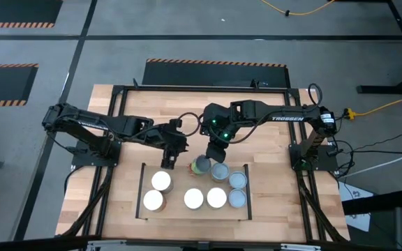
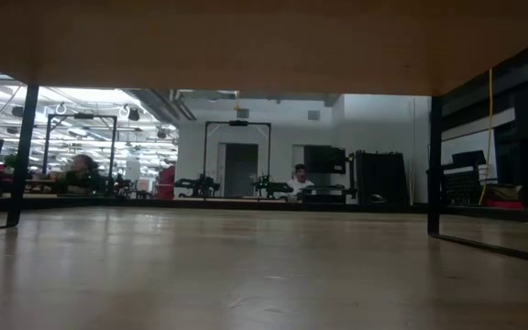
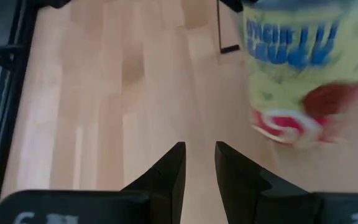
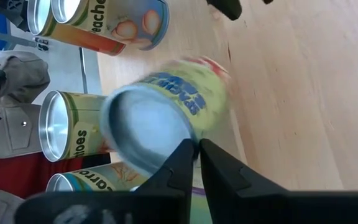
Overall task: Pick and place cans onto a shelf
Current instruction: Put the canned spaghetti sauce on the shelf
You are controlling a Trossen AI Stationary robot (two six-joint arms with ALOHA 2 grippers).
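Seven cans [image 1: 193, 199] stand upright on the shelf [image 1: 179, 213], while the right gripper [image 1: 213, 152], jaws nearly closed and apparently releasing, sets an eighth, tilted can [image 1: 201, 165] at its far edge; left gripper [image 1: 167, 162] waits nearby, empty, jaws slightly parted.

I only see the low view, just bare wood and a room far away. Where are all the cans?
Observer: None show in your view. From above, the cans stand bunched together on the shelf.
Child: Is the robot touching one?
Observer: The right tool is at the rim of a green-and-yellow can that leans on a slant. I can't tell if it's gripped.
Child: What about the other arm?
Observer: The left tool hovers close beside that same can, with nothing between its fingers.
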